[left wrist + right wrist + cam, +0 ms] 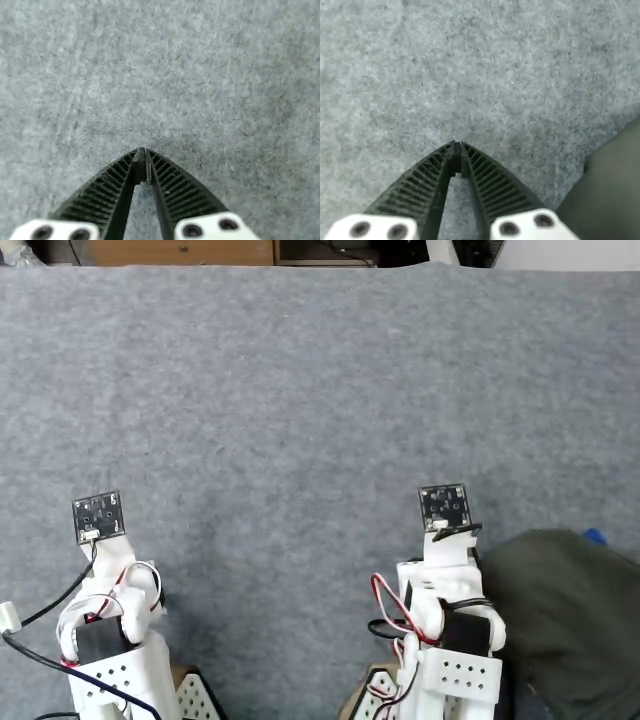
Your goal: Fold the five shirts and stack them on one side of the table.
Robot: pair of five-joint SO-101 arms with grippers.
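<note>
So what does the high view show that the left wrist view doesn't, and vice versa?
High view adds: the left arm and right arm from above, with a dark green shirt lying beside the right one. Left wrist view adds: the left gripper close up, its ribbed jaws shut with nothing between them. Shared: the grey felt table cover.

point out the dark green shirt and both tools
dark green shirt (565, 605), high view, middle of the fabric
left tool (141, 153), left wrist view, where the tips meet
right tool (456, 147), right wrist view, where the tips meet
</note>
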